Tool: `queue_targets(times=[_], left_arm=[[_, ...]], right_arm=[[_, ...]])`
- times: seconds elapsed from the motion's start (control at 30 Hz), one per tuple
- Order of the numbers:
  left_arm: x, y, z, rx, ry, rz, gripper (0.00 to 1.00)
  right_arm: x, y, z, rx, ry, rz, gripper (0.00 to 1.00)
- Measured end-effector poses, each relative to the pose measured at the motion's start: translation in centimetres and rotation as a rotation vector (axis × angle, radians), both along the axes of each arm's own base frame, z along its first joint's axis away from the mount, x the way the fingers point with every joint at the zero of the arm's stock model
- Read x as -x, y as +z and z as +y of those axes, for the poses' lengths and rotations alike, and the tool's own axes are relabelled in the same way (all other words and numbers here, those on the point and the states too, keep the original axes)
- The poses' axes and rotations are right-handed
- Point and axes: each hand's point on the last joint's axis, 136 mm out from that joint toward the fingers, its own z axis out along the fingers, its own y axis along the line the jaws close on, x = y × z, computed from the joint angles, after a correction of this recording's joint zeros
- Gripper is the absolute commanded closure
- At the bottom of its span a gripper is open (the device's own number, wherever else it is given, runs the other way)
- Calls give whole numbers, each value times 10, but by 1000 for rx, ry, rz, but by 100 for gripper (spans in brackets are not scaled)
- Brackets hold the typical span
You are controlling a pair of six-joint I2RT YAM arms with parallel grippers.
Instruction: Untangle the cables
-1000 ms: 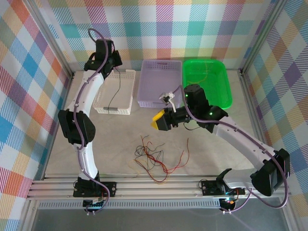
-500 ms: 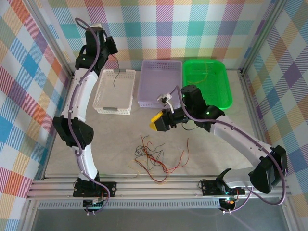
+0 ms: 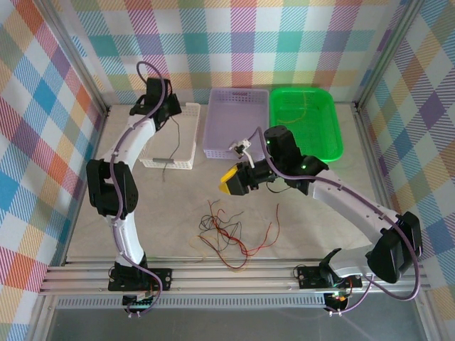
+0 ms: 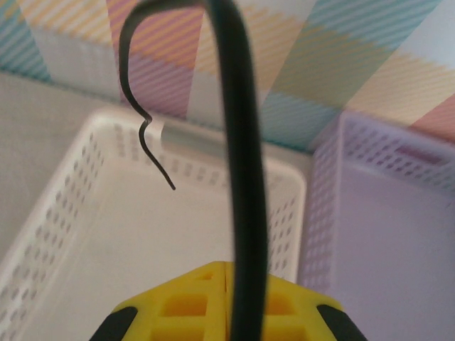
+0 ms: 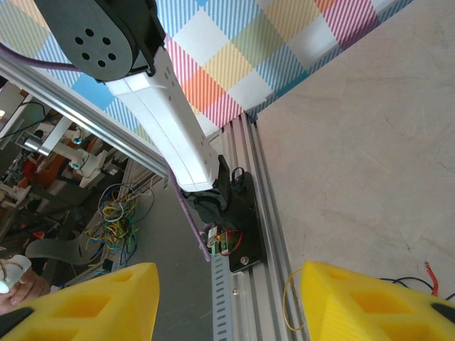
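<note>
One black cable (image 4: 245, 177) clenched in the left hand (image 4: 227, 288) over the white basket (image 4: 67, 213), seen from its wrist; overhead, tangled cables (image 3: 226, 236) on the near table (image 3: 170, 213); right hand (image 5: 227, 298) released, empty.

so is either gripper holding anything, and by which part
Left gripper holds a thin black wire, pinched apparently near one end; right gripper is open, holding nothing.
</note>
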Motion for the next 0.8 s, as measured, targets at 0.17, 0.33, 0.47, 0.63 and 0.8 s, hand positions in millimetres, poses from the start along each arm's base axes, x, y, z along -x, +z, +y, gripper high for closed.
queue_targets(times=[0.17,0.33,0.47,0.63,0.8], left_arm=[[1,-25,-3,7,-12,41,100],[2,-35,-4,21,-12,36,100],[3,-30,-4,22,-12,41,100],[-12,43,-11,55,-33,-86,100],[-10,136,-13,89,-50,-274,100]], right_arm=[[3,0,2,-4,12,-1,45],[4,-2,7,-7,26,-2,46],[4,-4,8,-4,30,2,46],[4,-4,8,-4,30,1,46],[4,-4,9,-4,31,1,46]])
